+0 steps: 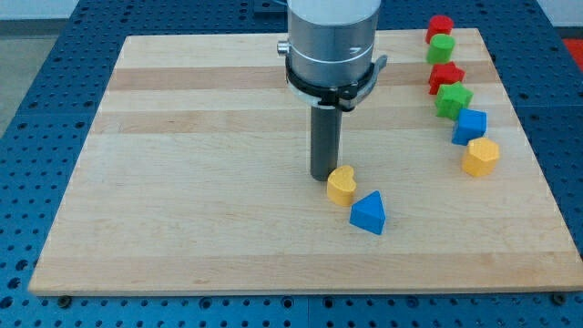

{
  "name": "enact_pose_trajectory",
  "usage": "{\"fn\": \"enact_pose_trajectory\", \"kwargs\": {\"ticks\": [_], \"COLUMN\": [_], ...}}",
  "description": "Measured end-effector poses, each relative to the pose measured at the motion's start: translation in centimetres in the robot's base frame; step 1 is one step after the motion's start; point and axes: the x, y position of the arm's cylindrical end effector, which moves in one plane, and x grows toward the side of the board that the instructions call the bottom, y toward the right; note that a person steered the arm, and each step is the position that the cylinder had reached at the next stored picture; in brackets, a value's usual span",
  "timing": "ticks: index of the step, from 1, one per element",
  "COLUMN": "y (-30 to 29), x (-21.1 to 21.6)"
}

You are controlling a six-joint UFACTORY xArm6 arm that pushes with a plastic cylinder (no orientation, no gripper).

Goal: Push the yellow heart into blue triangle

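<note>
Down near the middle of the wooden board (182,137), my tip (323,176) stood on the surface; being a bare rod, it had no jaws to open or close and held nothing. Just to its lower right, touching or very nearly so, sat the yellow heart (342,184). Beyond the heart, further to the tip's lower right, lay the blue triangle (369,212), close by the heart, though I could not tell whether the two touched. Well off to the tip's right and upward, a curved line of blocks ran down the board's edge: a red cylinder (440,26), a green cylinder (441,48), a red star (445,76), a green star (453,99), a blue block (471,125) and a yellow hexagon (481,157).
</note>
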Motion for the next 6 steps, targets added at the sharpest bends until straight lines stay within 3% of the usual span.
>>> {"fn": "enact_pose_trajectory", "kwargs": {"ticks": [3,6], "y": [-1.6,3.3], "x": [1.7,1.9]}}
